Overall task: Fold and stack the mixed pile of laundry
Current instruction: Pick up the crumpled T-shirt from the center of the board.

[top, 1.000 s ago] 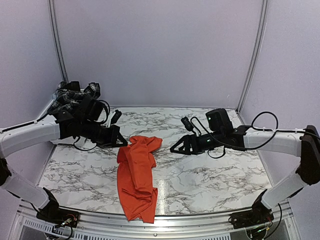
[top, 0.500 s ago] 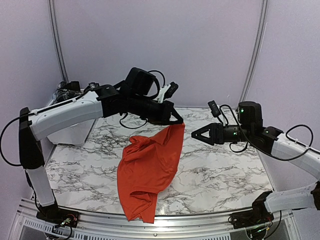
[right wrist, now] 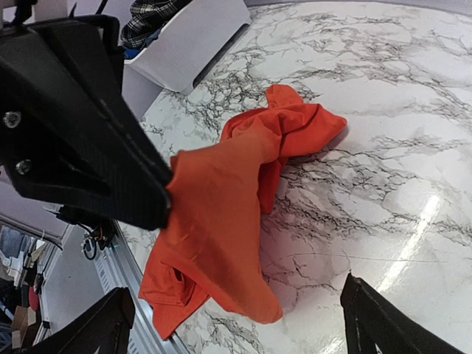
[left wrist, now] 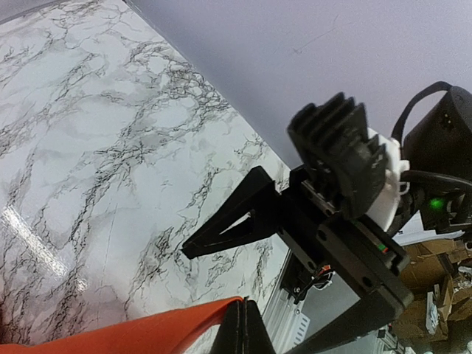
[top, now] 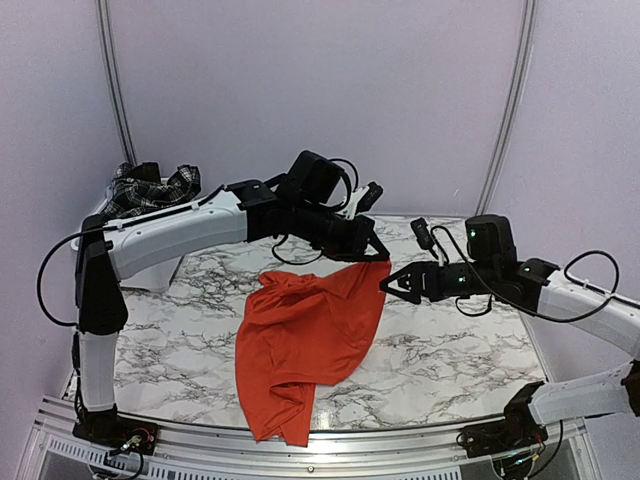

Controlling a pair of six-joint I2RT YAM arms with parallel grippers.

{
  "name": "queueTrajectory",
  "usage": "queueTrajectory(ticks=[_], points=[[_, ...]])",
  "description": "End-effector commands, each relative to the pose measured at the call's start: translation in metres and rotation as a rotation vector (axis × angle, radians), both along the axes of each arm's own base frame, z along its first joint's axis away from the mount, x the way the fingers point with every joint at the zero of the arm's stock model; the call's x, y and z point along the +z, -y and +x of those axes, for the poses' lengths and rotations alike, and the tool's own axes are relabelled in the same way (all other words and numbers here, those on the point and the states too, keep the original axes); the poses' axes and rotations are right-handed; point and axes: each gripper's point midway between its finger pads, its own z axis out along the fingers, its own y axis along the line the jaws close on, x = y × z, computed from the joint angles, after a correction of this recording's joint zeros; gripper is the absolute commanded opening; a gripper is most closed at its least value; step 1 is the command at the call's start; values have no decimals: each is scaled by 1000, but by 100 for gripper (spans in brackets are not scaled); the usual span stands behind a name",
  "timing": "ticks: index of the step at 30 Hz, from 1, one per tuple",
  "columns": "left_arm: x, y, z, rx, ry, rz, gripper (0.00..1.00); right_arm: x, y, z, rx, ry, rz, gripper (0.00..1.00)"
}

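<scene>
The bright orange T-shirt [top: 305,335] lies on the marble table, one corner lifted and stretched to the right. My left gripper [top: 380,252] is shut on that corner [left wrist: 158,330], its fingertips [left wrist: 247,324] pressed together over the hem. My right gripper [top: 390,290] stands open just right of the held corner, holding nothing. In the right wrist view the shirt [right wrist: 221,221] hangs from the left gripper [right wrist: 166,199] between my wide-apart right fingers [right wrist: 110,324]. The black-and-white plaid piece [top: 150,190] lies in the bin, with a bit of blue cloth [right wrist: 136,51] beside it.
The white plastic bin [right wrist: 195,37] stands at the table's back left corner. The shirt's lower end [top: 275,420] hangs over the near edge by the metal rail [top: 400,440]. Lilac walls close off the back and both sides.
My left arm swung from the left side to the centre right, lifting the shirt's corner and spreading the cloth. My right gripper drew back to the right and stayed open.
</scene>
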Motion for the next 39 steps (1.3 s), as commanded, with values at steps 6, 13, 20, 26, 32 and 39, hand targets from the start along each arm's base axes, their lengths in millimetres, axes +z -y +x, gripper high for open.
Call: queueTrajectory(ticks=[6,13,20,26,32,39], points=[[43,13,-10,-70,16,-128,0,-9,-27,22,26,108,-45,87],[61,8,-2,-38,34,-170,0,-1,-41,38,18,117,-18,18],[89,-49,56,175,97,-183,59,18,14,48,-155,98,-90,0],[-12,-161,116,482,60,126,81,-7,70,45,-253,32,-273,0],[-129,-215,118,531,-8,517,80,-34,95,44,-310,-63,-370,0],[-188,-207,128,503,-77,621,98,-53,118,48,-379,-132,-448,0]])
